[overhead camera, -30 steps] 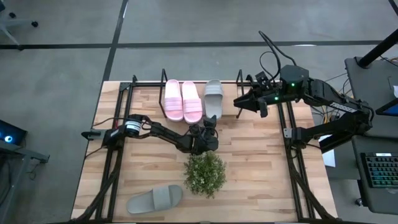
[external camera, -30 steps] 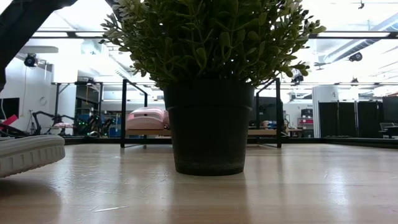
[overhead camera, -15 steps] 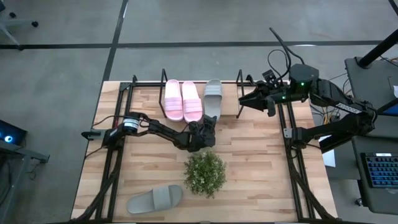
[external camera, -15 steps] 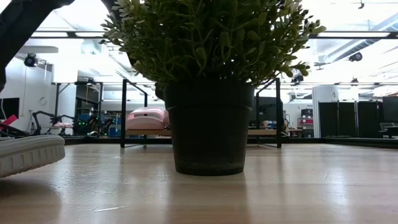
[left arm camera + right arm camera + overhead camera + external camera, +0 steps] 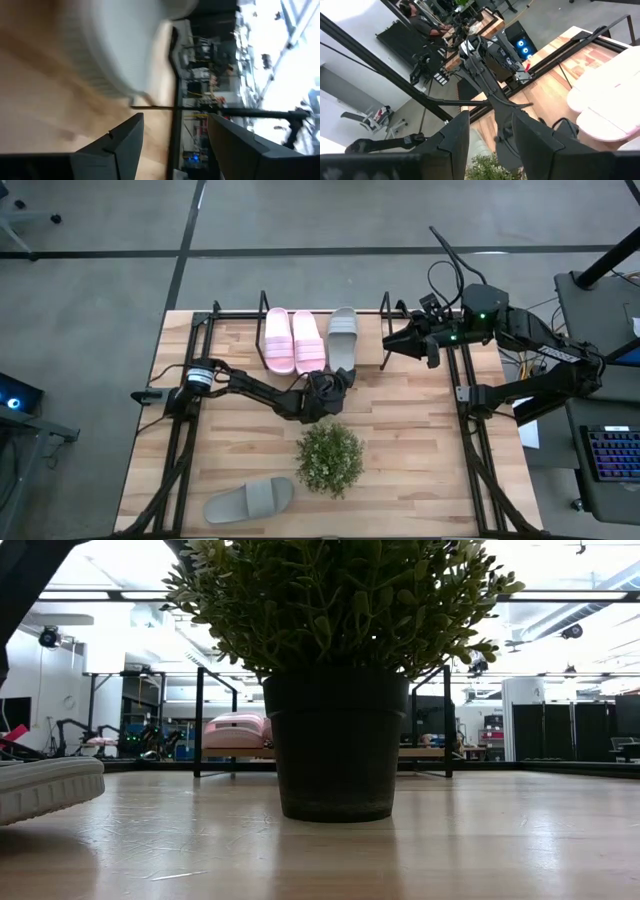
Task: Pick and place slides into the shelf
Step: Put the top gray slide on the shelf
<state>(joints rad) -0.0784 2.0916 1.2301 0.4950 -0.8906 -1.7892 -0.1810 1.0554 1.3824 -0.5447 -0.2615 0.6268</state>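
Both sets of jaws stand apart with nothing between them.

Seen from above, the left gripper (image 5: pixel 338 377) sits near the middle of the table (image 5: pixel 420 460), just in front of the heel of a grey slide (image 5: pixel 343 336). That slide lies on the shelf (image 5: pixel 375 330) at the table's far edge, beside two pink slides (image 5: pixel 295 340) lying side by side. The right gripper (image 5: pixel 392 343) hovers at the shelf's right end, near its black upright rail. A bushy green plant (image 5: pixel 329 458) stands in front of the left gripper. A second grey slide (image 5: pixel 249 500) lies alone near the table's front edge, well apart from the shelf.

From table height, the plant's dark pot (image 5: pixel 336 745) fills the centre. Behind it show the shelf's rails and a pink slide (image 5: pixel 236 730) on its board. The sole of the lone grey slide (image 5: pixel 45 788) shows at the left edge.

The left wrist view shows its two dark fingers (image 5: pixel 122 145) apart, with a blurred pale slide (image 5: pixel 125 55) close ahead.

The right wrist view shows its own fingers (image 5: pixel 457 137) apart, the left arm (image 5: pixel 485 75) stretched across the table, the pink slides (image 5: pixel 605 90) and the top of the plant (image 5: pixel 485 167). A person shows in the room beyond.
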